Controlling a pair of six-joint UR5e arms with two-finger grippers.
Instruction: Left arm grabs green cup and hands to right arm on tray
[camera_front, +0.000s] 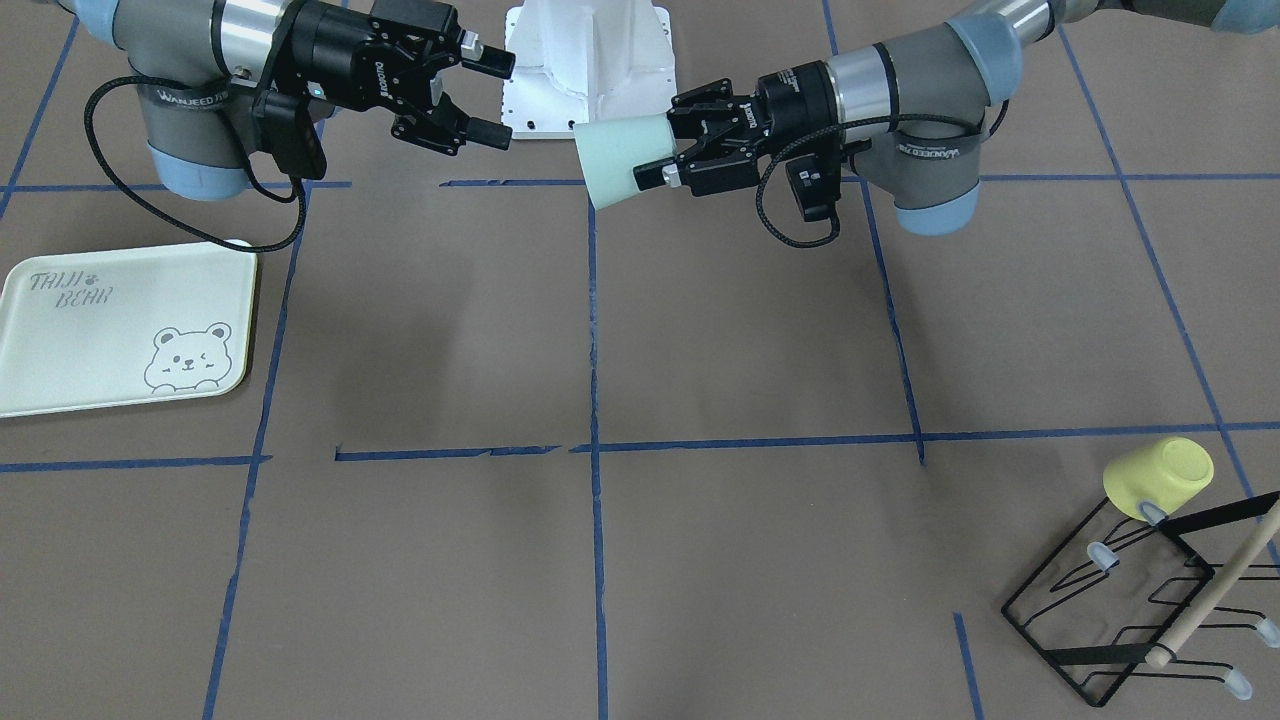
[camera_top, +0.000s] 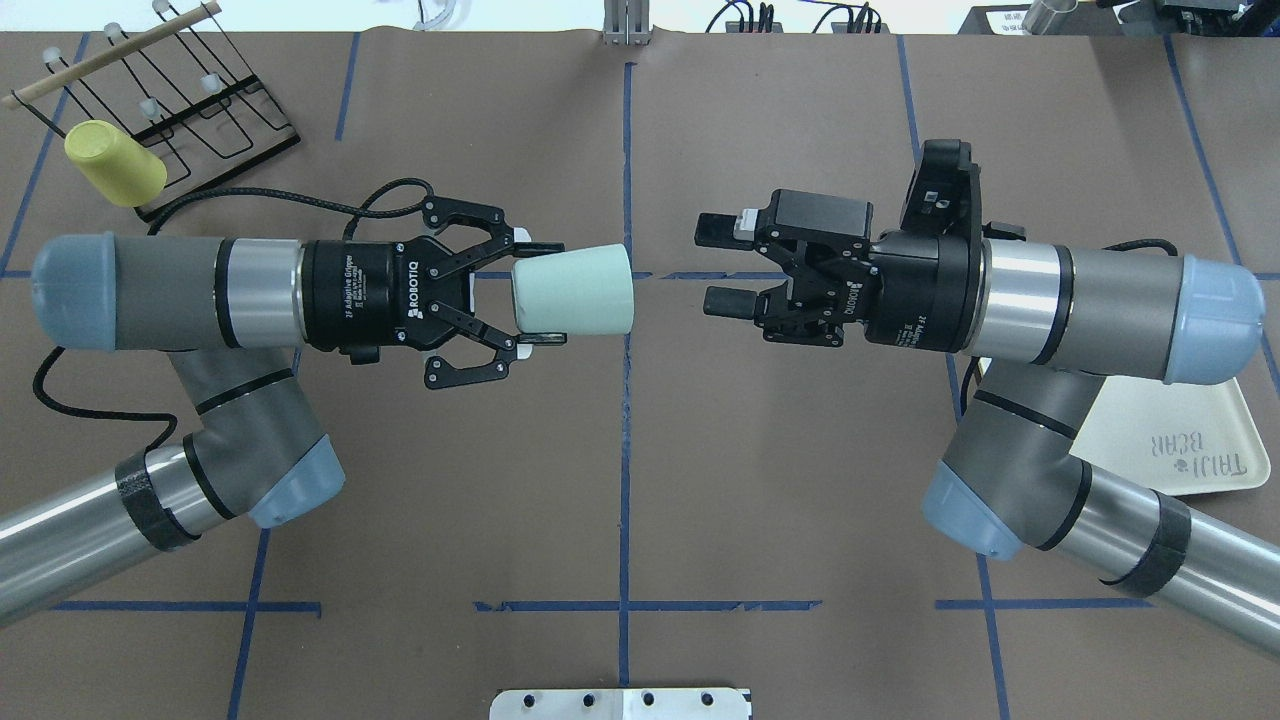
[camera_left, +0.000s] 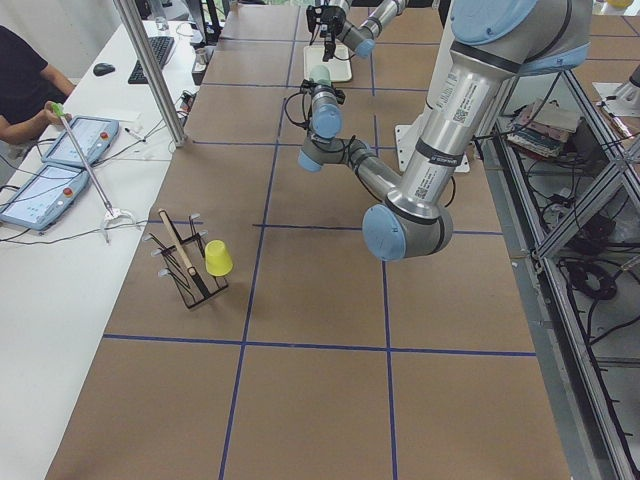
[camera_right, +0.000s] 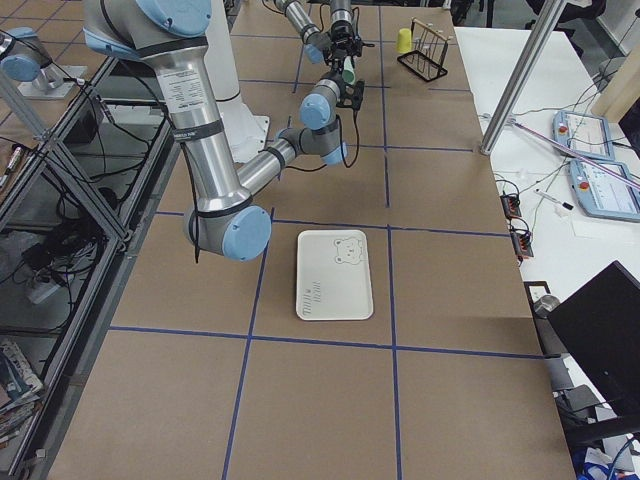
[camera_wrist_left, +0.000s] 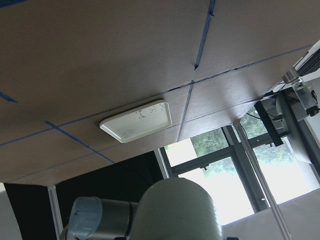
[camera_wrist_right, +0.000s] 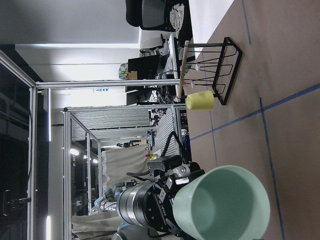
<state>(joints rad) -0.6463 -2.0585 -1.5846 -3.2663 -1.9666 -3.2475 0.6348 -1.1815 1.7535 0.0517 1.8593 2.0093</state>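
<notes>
We see the pale green cup (camera_top: 573, 289) held horizontal above the table centre, base clamped in the left gripper (camera_top: 545, 292), mouth facing the right gripper (camera_top: 718, 264), jaws spread. The cream tray (camera_front: 120, 330) lies flat on the robot's right.

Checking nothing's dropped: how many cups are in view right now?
2. The pale mint-green plastic cup is held sideways in the left pincer; the pale yellow plastic cup hangs on the black wire rack.
</notes>
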